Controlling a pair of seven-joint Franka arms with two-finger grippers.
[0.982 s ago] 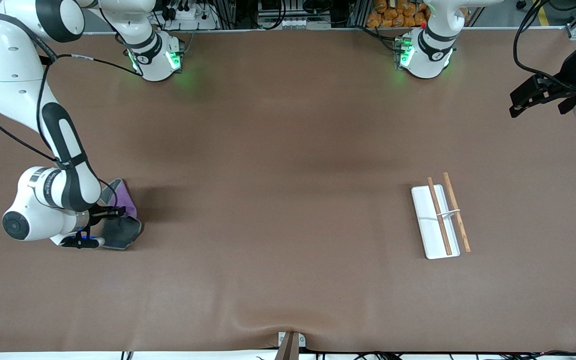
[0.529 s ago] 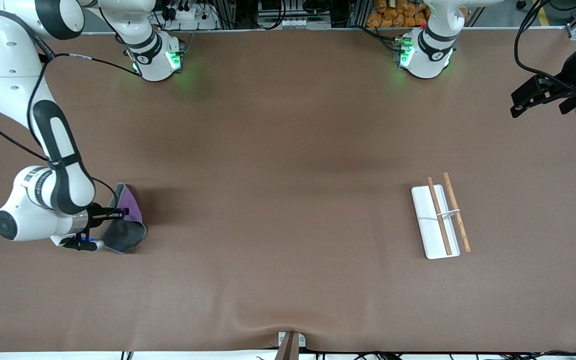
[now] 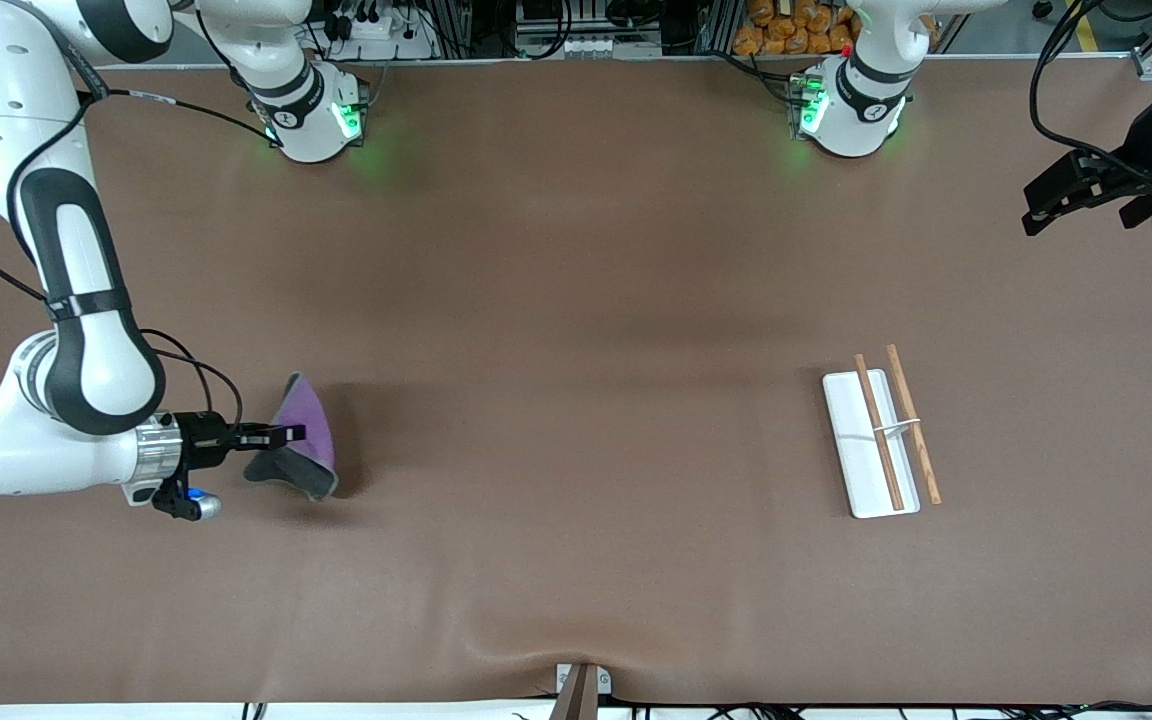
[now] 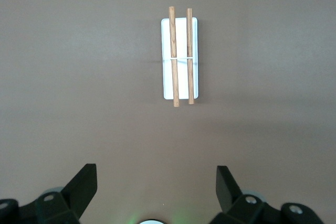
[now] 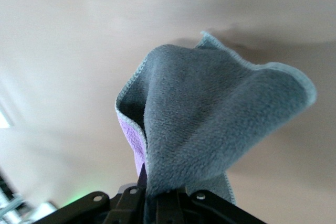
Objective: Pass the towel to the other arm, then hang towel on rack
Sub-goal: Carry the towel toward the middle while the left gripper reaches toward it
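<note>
Right tool clamps the towel, lifted over the desk at the right arm's end. Left tool waits spread wide; rack sits toward the left arm's end.

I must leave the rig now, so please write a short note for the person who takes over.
Right hand: shut on the towel, lifted over the table at the right arm's end.
Left hand: open, holding nothing, waiting high at the left arm's end.
Rack: lying on the table toward the left arm's end, nothing on it.
Done: towel picked up.
Left: pass the towel to the left hand, then hang it on the rack.
</note>
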